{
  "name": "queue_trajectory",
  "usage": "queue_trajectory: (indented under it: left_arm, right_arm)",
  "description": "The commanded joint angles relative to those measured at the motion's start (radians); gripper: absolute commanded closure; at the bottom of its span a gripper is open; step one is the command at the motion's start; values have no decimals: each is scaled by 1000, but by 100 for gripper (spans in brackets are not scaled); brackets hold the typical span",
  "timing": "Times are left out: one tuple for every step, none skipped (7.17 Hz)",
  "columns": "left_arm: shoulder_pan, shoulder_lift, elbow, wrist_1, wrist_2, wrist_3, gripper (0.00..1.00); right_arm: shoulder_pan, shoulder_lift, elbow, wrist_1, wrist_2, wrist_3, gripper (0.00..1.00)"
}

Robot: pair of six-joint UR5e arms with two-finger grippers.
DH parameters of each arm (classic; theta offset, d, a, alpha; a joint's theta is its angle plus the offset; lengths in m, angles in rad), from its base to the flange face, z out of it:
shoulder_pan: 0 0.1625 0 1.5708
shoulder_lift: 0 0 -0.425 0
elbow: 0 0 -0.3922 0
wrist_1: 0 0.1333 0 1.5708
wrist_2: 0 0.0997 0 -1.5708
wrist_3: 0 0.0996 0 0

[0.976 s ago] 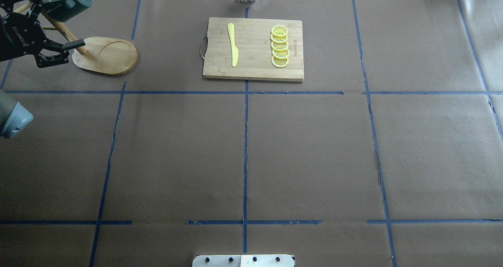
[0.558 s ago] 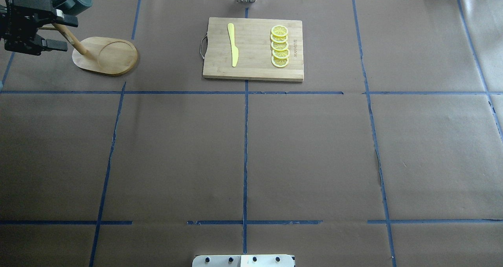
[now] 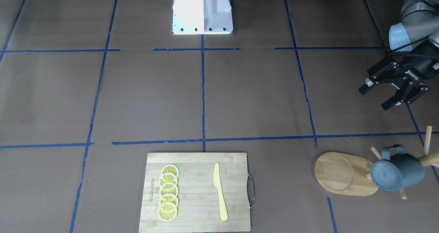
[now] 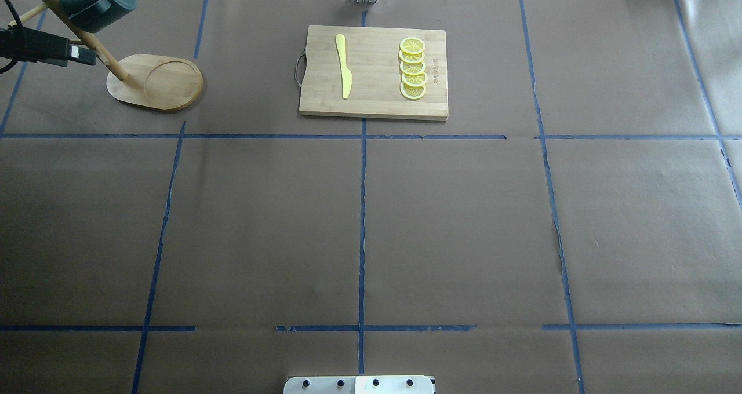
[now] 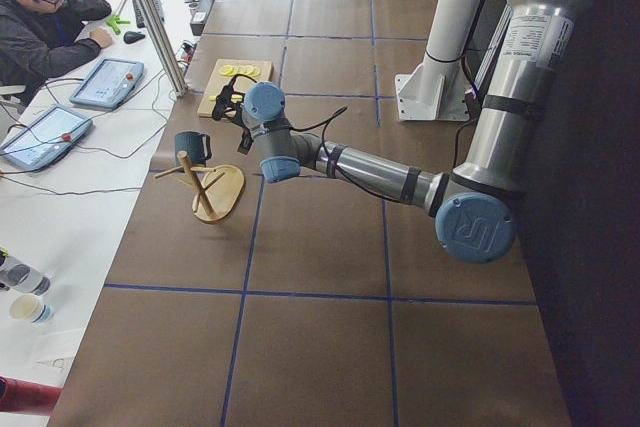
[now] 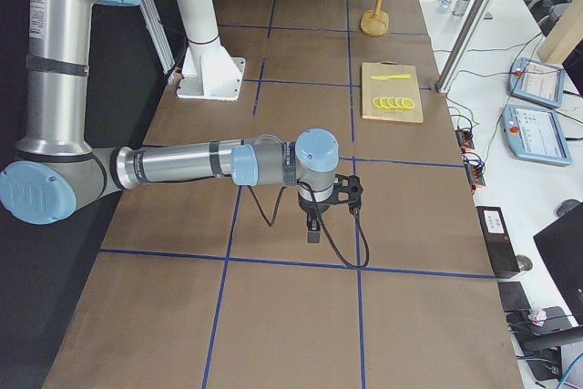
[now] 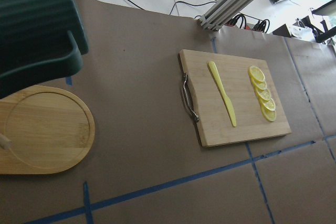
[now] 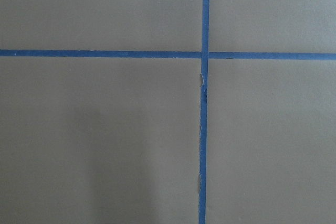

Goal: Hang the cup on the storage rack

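On rack peg, cup, lettering unseen.

You have the left gripper at the right edge of the front-facing frame, jaws spread wide and holding nothing. Your right arm stretches level across the middle of the right-side view, with the right gripper pointing straight down. From there you can tell that its jaws stand wide open.
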Motion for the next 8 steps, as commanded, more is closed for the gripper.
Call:
queue_trajectory:
  left_arm:
    - [-3, 63, -30, 229, 173, 442, 0]
    - [-6, 93, -109, 386, 285, 605, 0]
    - [-14, 124, -242, 638, 400, 759, 0]
    - [-15, 133, -345, 859, 477, 875, 0]
    - [-28, 130, -382, 1005, 516, 943, 0]
    - [-78, 133, -374, 1086, 509, 964, 0]
    - [-182, 146, -322, 1108, 411, 970, 0]
    - [-278, 166, -238, 1107, 176, 957, 0]
  right_arm:
    - [-2, 0, 0, 0, 0, 3, 0]
    - [-2, 0, 0, 0, 2, 3, 0]
    - [-2, 0, 0, 0, 2, 3, 0]
    - [-2, 0, 0, 0, 2, 3, 0]
    - [-2, 0, 0, 0, 2, 1, 0]
    - [-2, -1, 0, 0, 0, 1, 0]
    - [-2, 0, 0, 0, 0, 1, 0]
    - [-2, -1, 0, 0, 0, 1, 0]
